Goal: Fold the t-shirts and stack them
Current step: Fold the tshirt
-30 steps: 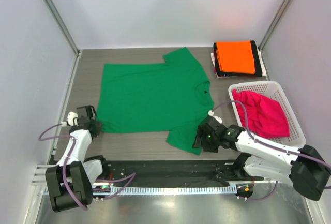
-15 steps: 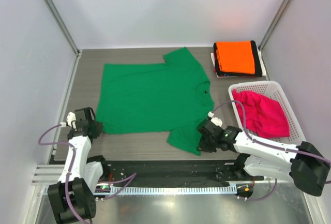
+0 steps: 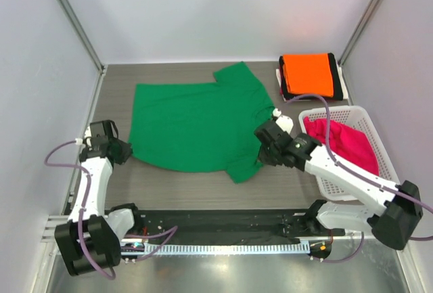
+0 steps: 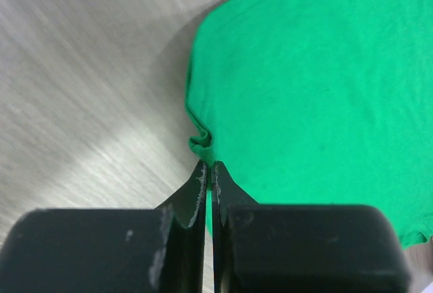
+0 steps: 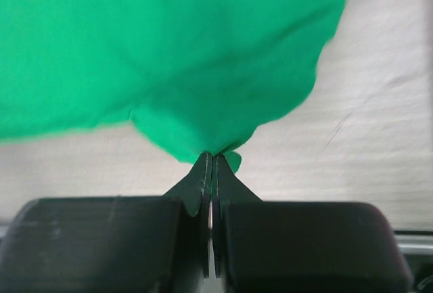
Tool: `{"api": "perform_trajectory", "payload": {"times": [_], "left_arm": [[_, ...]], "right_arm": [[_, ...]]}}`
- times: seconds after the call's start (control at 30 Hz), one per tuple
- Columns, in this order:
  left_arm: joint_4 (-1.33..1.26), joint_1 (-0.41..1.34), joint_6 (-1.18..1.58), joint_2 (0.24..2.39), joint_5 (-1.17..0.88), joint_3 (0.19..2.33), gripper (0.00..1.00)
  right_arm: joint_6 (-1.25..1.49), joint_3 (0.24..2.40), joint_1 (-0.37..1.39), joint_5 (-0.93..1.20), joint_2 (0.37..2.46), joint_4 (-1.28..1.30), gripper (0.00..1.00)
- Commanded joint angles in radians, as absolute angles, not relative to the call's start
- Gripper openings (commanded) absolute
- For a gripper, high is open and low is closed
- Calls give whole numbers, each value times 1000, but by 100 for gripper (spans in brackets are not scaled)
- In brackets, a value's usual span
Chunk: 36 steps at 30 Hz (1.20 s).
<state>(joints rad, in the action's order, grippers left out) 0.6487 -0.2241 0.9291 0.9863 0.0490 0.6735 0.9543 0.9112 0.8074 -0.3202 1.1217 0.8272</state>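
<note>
**Green t-shirt [image 3: 196, 127] pinched at both near corners, fold about to start**

On the grey table [image 3: 169, 185] the shirt lies spread flat and face up, hem to the left and collar to the right. That looks like the layout for a fold along its length. To the right a white basket [image 3: 338, 112] holds a crumpled pink tee [image 3: 345, 147] waiting its turn. Behind it an orange tee [image 3: 308, 74] sits folded on a black tee [image 3: 336, 93], so the stack is already begun there.

The left claw [image 4: 209, 169] is clamped tight on the near hem corner, a small bunch of cloth puckered at its tips. The right claw [image 5: 210, 160] is closed just as tight on the near sleeve edge, which hangs gathered and raised off the table. With both near corners gripped, I judge the near edge is meant to travel as one.
</note>
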Motion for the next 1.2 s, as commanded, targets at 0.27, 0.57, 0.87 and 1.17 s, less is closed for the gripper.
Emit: {"api": "perform_trajectory", "payload": {"times": [0.27,0.57,0.87,1.17], "left_arm": [[609,-230,870,1307,5,926,0],[589,-227,853,1543,-35,1081,0],[592,-229,824,1661,-8,1187,0],[612,-227,813,1821,-34,1291,6]], "right_arm": [[635,1336,566,-313,1457,801,1],[545,1595,454,-268,1706,801,1],[476,1753,400,-253,1877,801,1],[459,1946,351,-242,2048,811,5]]}}
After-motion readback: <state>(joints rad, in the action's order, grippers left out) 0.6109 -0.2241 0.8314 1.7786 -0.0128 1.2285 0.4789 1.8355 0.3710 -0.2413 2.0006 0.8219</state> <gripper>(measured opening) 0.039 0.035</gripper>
